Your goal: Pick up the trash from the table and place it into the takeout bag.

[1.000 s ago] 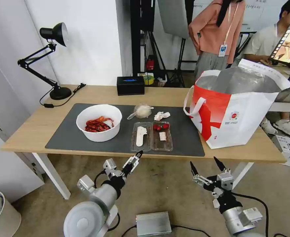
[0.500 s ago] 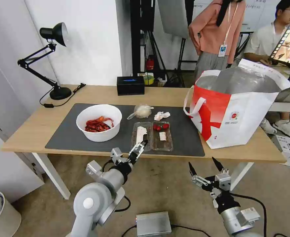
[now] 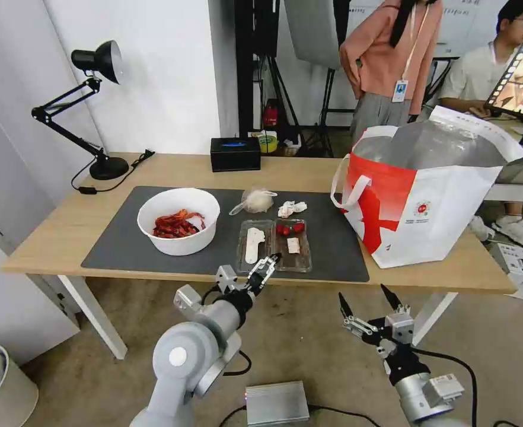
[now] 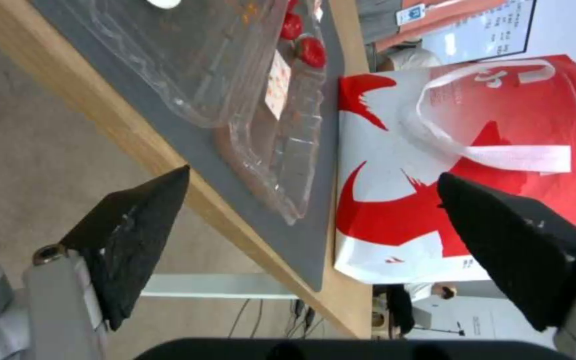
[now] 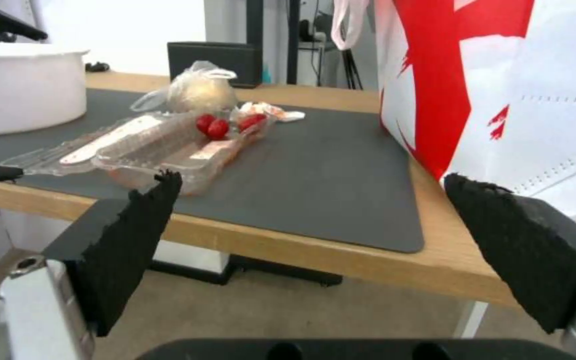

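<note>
- Left gripper (image 3: 267,265) hangs at the table's (image 3: 48,237) near edge, fingers spread wide, holding nothing.
- Just beyond its tips lies the clear hinged tray (image 3: 274,244) with red bits, on the dark grey mat (image 3: 119,249).
- Farther past the tray: the knotted clear bag (image 3: 254,200) and crumpled tissue (image 3: 291,208); off to its left, the white bowl (image 3: 179,220) of red scraps.
- To its right stands the takeout bag (image 3: 433,207), mouth open.
- Right gripper (image 3: 367,302) waits below the table edge, fingers wide apart and empty, the takeout bag just beyond it.
</note>
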You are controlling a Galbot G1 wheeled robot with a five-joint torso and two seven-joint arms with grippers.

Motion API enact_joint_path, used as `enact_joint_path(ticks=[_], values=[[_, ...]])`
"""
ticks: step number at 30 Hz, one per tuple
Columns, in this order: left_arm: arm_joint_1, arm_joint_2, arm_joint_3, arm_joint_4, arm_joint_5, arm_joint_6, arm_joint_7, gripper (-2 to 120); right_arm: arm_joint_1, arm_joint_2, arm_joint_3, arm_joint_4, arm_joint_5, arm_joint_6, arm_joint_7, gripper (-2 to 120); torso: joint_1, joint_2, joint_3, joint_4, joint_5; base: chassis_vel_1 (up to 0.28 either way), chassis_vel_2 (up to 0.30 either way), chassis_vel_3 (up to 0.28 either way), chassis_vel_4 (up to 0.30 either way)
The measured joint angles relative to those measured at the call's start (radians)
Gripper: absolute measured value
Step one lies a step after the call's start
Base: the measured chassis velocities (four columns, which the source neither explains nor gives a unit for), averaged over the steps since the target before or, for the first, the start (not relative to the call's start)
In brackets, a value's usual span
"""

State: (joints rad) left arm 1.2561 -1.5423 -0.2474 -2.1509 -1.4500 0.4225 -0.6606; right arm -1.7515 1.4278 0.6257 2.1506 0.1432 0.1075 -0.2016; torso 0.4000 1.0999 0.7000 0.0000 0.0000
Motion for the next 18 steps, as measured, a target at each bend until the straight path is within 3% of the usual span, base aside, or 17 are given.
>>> enact_joint_path(ticks=[18], values=[[-0.067, -0.014, 0.015, 0.070, -0.004, -0.008, -0.020, 100, 0.003, 0.003, 0.002, -0.008, 0.002, 0.005, 0.001, 100, 0.000, 0.000, 0.000, 0.0000, 0.0000, 0.000, 0.000, 0.000, 0.000]])
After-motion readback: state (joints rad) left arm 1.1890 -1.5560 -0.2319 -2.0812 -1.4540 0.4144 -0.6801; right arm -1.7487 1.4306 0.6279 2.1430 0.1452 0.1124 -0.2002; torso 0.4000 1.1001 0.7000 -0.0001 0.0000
